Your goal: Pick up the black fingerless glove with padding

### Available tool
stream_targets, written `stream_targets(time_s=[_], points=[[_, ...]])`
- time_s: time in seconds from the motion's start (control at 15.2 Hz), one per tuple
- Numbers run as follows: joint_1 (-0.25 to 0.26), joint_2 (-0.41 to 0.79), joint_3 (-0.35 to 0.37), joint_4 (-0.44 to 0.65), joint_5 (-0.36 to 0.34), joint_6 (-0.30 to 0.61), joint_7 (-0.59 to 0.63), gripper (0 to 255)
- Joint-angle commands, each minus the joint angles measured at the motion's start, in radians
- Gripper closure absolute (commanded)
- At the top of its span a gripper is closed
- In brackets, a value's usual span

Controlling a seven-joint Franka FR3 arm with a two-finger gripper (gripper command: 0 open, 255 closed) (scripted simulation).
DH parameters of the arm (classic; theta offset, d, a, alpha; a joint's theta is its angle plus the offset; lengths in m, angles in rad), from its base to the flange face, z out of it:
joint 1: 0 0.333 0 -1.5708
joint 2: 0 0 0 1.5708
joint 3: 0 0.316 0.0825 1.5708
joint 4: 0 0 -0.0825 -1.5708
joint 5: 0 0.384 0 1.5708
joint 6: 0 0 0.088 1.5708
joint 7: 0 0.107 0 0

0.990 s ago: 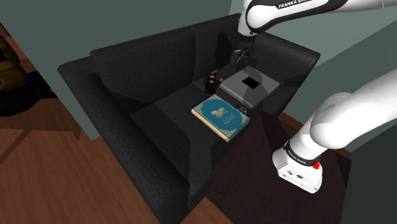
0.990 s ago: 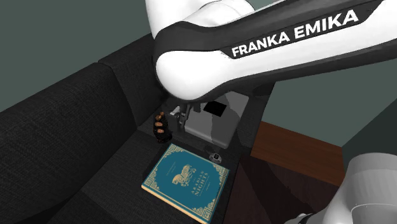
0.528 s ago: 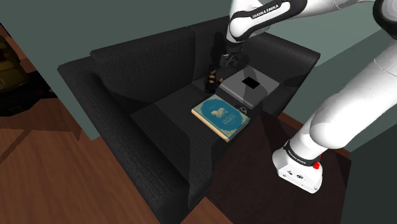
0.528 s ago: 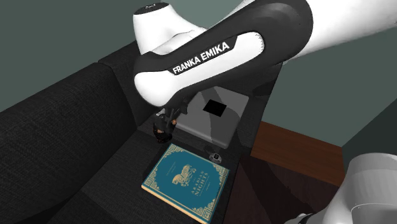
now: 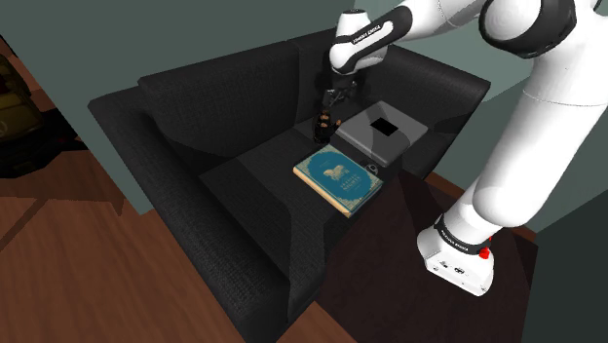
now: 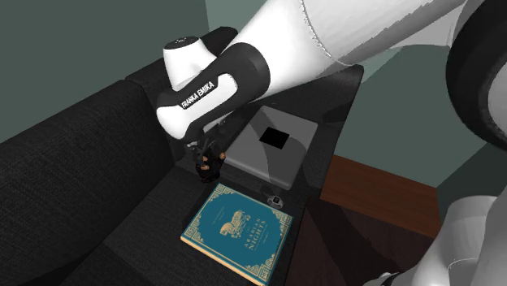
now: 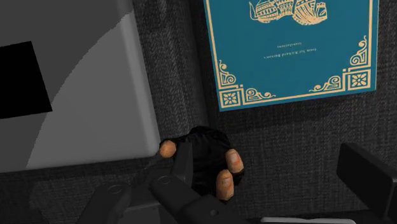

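The black glove lies against 1 finger of the spread-open, empty gripper.

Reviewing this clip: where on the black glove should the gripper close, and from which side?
Probably the glove's dark bunched middle, not the tan fingertips, coming straight down from above. It lies low on the sofa seat, close against the grey box, so an approach from that side looks blocked. The open gripper would best straddle it along the box's edge.
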Motion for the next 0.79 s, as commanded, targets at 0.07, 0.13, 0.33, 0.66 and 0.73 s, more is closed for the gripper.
stream_targets(time_s=[0.07, 0.13, 0.33, 0.66, 0.73], points=[[-0.018, 0.119, 0.0, 0.098, 0.032, 0.021, -0.003, 0], [-0.025, 0.158, 0.001, 0.134, 0.042, 0.024, -0.004, 0], [-0.045, 0.262, 0.005, 0.236, 0.066, 0.026, -0.003, 0], [-0.05, 0.305, 0.011, 0.23, 0.074, 0.075, -0.007, 0], [-0.051, 0.314, 0.012, 0.229, 0.075, 0.085, -0.008, 0]])
